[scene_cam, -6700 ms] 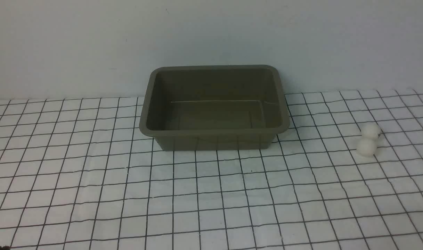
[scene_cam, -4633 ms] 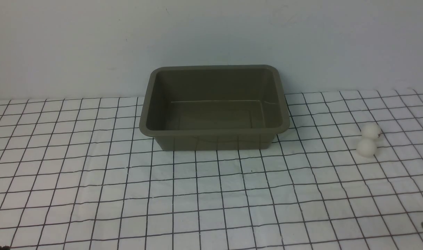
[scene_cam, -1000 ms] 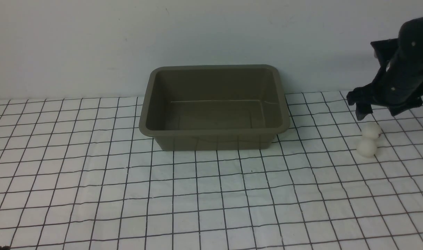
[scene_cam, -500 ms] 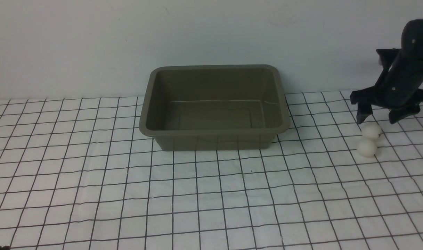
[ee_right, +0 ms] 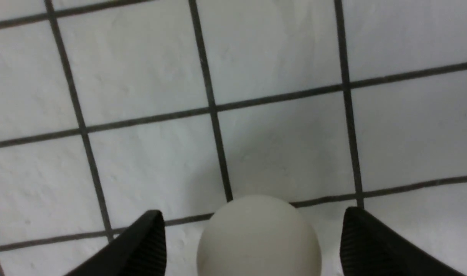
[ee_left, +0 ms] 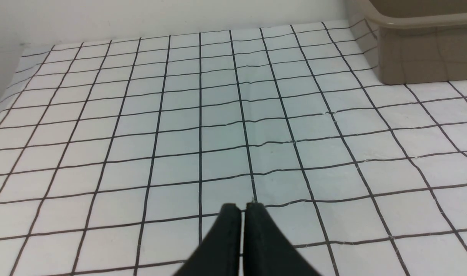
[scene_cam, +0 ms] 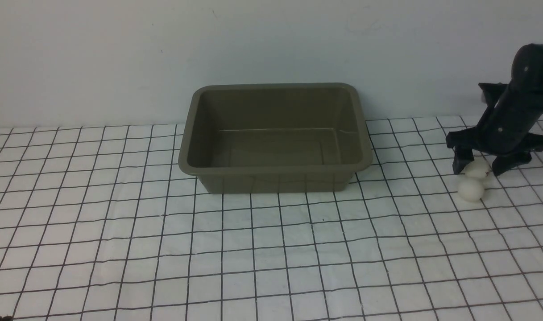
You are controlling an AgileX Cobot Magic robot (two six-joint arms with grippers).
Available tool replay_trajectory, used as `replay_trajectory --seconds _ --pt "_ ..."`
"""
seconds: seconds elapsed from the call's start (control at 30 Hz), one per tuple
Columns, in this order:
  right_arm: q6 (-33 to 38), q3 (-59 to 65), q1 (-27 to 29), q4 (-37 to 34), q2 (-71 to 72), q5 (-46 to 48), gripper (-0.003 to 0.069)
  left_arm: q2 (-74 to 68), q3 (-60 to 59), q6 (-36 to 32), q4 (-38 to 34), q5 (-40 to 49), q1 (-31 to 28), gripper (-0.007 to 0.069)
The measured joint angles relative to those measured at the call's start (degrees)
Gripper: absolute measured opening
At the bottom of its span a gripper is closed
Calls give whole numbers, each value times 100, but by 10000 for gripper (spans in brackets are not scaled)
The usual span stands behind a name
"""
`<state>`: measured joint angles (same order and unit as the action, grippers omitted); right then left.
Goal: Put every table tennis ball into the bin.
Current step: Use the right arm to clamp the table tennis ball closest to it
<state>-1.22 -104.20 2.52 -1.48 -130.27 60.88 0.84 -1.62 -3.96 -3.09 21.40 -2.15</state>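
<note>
The right gripper (scene_cam: 478, 166) has dropped from above the table over the past second and now straddles the farther ball (scene_cam: 477, 170) of the two table tennis balls. Its jaws are spread wide, one on either side, and the right wrist view shows a gap between each jaw and the ball. The nearer ball (scene_cam: 470, 189) rests touching the first on the side toward the camera. Both lie on the checked cloth (scene_cam: 271, 249), well to the right of the bin (scene_cam: 275, 170) and outside it. The olive-brown bin stands at the back of the cloth by the pale wall (scene_cam: 119, 53). The left gripper (ee_left: 241, 214) points across bare cloth to the left of the bin, its jaws pressed together and holding nothing.
</note>
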Motion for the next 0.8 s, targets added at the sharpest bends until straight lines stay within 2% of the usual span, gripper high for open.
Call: replay_trajectory --seconds 0.1,0.27,0.57,0.8 --pt "12 0 0 0 5 -116 499 0 0 0 0 0 0 -5" --pt "19 -4 0 0 -34 -139 370 0 0 0 0 0 0 -5" --pt "69 -89 0 0 -63 -75 363 0 0 0 0 0 0 -5" --pt "160 -1008 0 -247 -118 477 363 0 0 0 0 0 0 -5"
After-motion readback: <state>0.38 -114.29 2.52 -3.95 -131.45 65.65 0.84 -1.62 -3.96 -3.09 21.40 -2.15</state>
